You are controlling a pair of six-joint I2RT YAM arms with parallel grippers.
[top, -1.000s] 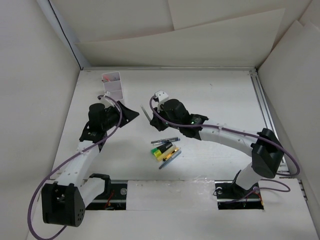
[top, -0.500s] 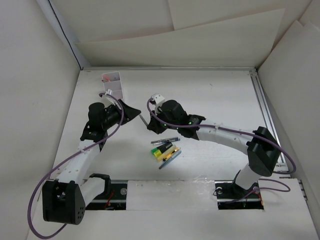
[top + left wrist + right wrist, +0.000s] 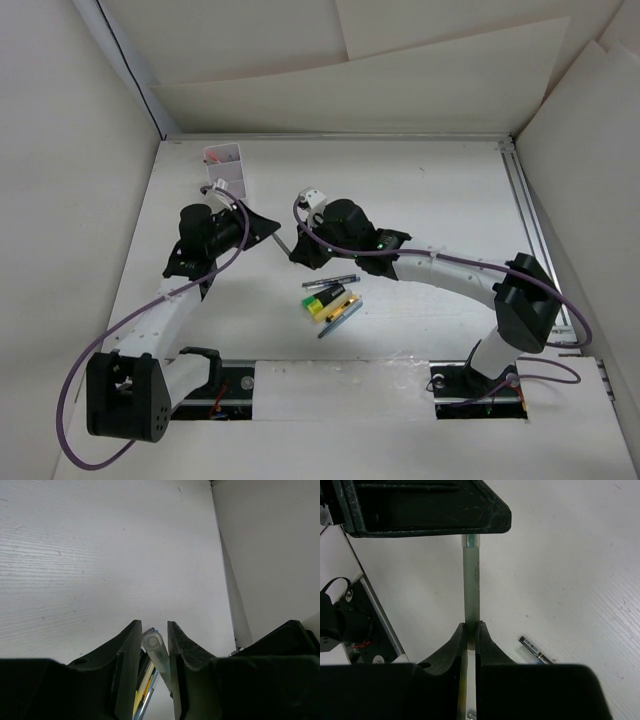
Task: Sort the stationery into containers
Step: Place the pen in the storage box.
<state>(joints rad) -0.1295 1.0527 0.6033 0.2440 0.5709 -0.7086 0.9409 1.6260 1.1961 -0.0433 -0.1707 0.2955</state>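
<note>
Overhead view faces down; both close wrist views share the pen (image 3: 471, 585).

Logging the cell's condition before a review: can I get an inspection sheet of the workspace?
Surface: white table, small specks.
Job's things: translucent grey-green pen, off the pile; loose pile of pens and yellow highlighters mid-table; small white divided plastic box at far left.
Clutter: nothing seen.
Grippers: right pincer shut on pen; left pincer fingers flank its other end, grip unclear.
Cables: purple cables, loose loops.
Surroundings: white board walls.
</note>
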